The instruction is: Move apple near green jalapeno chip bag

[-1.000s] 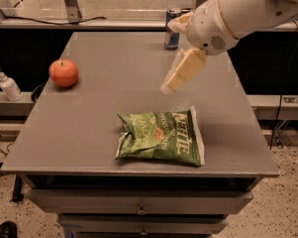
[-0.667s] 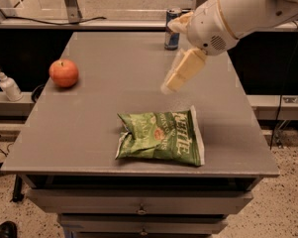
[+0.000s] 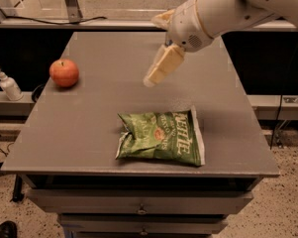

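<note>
Grey table [image 3: 89, 133] — pincer [image 3: 152, 79] hovers tilted, mid-table.

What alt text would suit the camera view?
A robot arm's pincer hovers above the middle of a grey table. An apple sits near the left edge, well apart from a green chip bag lying at the front.

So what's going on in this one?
The robot's arm reaches in from the upper right, and its pincer hangs above the middle of the table with nothing in it. The apple sits untouched near the left edge, well apart from the chip bag, which lies flat near the front edge. The apple has not yet been picked up.
</note>
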Robot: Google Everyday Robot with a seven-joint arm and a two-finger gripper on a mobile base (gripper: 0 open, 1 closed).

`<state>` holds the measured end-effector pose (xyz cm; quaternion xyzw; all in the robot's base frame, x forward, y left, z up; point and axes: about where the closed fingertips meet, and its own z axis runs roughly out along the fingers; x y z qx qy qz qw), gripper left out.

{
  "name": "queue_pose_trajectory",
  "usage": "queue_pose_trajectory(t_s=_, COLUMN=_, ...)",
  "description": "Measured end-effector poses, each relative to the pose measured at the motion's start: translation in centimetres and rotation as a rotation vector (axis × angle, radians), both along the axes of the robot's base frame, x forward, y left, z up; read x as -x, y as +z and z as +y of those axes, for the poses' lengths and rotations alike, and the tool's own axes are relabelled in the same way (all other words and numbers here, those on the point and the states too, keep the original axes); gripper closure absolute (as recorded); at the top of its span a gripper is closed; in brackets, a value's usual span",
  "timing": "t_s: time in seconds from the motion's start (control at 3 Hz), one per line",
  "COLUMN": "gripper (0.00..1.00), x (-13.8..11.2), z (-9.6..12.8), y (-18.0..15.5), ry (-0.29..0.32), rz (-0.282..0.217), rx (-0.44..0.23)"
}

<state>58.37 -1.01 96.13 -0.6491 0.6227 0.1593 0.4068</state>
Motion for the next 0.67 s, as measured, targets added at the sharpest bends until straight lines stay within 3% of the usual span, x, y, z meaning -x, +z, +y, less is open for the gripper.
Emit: queue_pose_trajectory(t_s=0.67, gripper=0.00, x=-6.4, z=5.1, y=-1.9, ry=-0.005, rz=-0.012, rx=-0.082)
